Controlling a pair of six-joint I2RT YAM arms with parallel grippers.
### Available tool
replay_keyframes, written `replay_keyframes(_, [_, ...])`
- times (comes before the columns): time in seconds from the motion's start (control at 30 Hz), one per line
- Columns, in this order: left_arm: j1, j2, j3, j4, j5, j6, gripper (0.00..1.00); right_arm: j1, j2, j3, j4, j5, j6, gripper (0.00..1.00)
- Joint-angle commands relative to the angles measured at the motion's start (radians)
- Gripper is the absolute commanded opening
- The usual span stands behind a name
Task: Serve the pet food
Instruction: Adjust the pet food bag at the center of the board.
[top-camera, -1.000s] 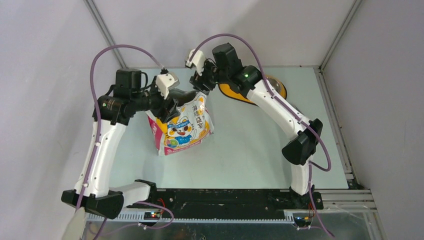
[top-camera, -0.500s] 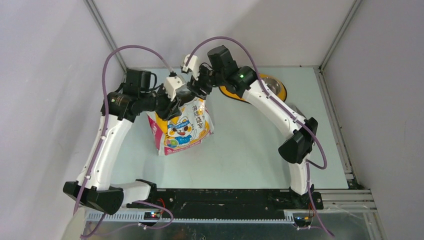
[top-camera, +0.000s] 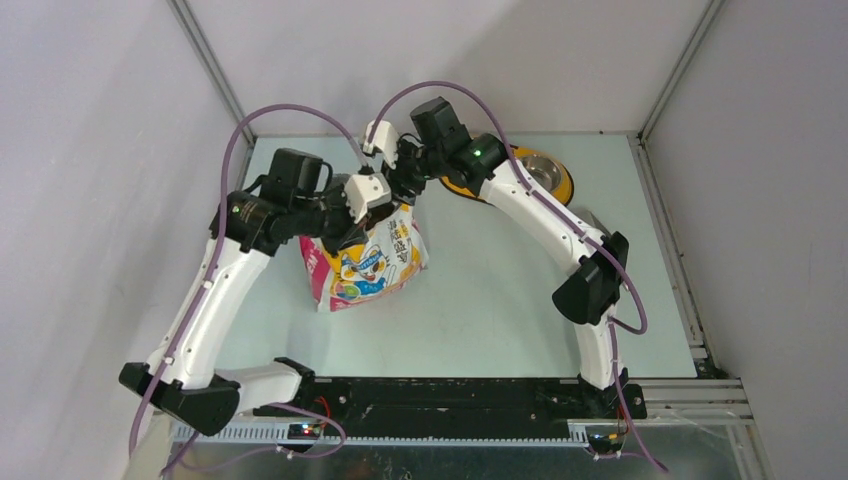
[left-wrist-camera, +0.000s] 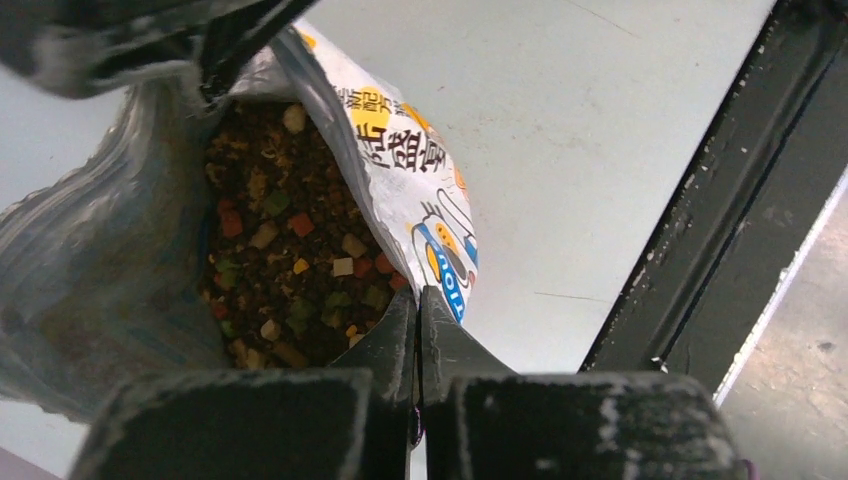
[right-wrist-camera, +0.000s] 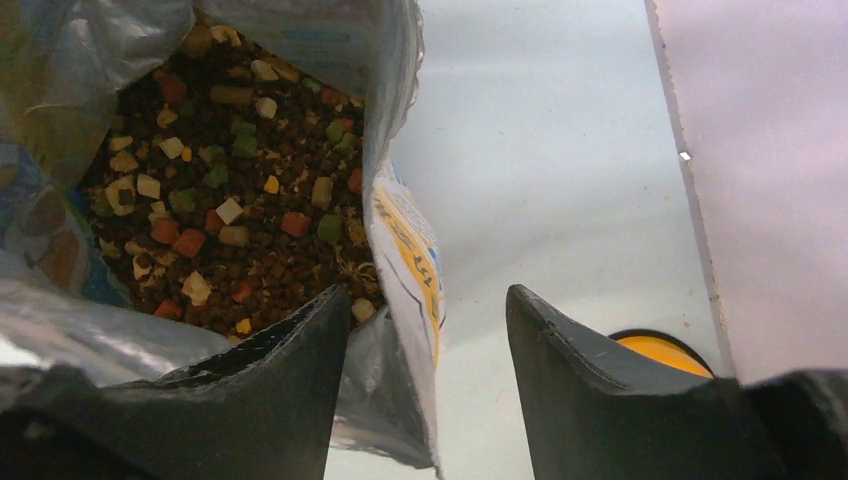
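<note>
As the table (top-camera: 500, 290) bears the bag (top-camera: 368, 262) upright with its mouth upward, the left gripper (left-wrist-camera: 417, 300) pinches the printed edge of the mouth. The right gripper (right-wrist-camera: 425, 310) stands spread astride the far edge. The pet food (left-wrist-camera: 290, 250) lies inside, just below both.

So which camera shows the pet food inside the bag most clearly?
The right wrist view: the pet food fills the upper left, bright and close, with single pieces distinct. The left wrist view also shows it, but darker. The top view shows only the bag; its mouth is hidden.
</note>
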Motion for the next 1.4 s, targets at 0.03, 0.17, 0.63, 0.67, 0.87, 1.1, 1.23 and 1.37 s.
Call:
replay_keyframes(0.03, [-0.083, -0.059, -0.023, -0.07, -0.013, 0.019, 0.0, -0.003, -0.053, 0.026, -0.038, 0.002, -0.037, 0.61])
replay_keyframes(0.17, [-0.136, -0.074, -0.042, -0.089, -0.042, 0.026, 0.0, -0.002, -0.061, 0.019, -0.042, 0.026, -0.046, 0.6])
replay_keyframes(0.63, [-0.204, -0.105, -0.041, -0.173, -0.06, 0.059, 0.0, -0.033, -0.083, 0.026, 0.073, 0.188, 0.007, 0.61])
replay_keyframes(0.67, [-0.205, -0.107, -0.038, -0.184, -0.056, 0.062, 0.0, -0.03, -0.082, 0.026, 0.077, 0.193, 0.006, 0.61])
replay_keyframes(0.87, [-0.205, -0.138, 0.006, -0.124, -0.139, 0.018, 0.16, -0.026, -0.089, 0.031, 0.05, 0.168, 0.012, 0.61])
replay_keyframes(1.1, [-0.175, -0.162, 0.084, 0.087, -0.479, -0.127, 0.78, -0.026, -0.135, 0.007, -0.028, 0.114, 0.083, 0.61])
replay_keyframes(1.23, [-0.126, -0.174, 0.113, 0.178, -0.598, -0.158, 0.97, -0.055, -0.15, -0.004, -0.034, 0.078, 0.142, 0.61])
replay_keyframes(1.37, [-0.07, -0.153, 0.144, 0.231, -0.729, -0.172, 1.0, -0.088, -0.186, -0.038, -0.001, 0.018, 0.182, 0.61])
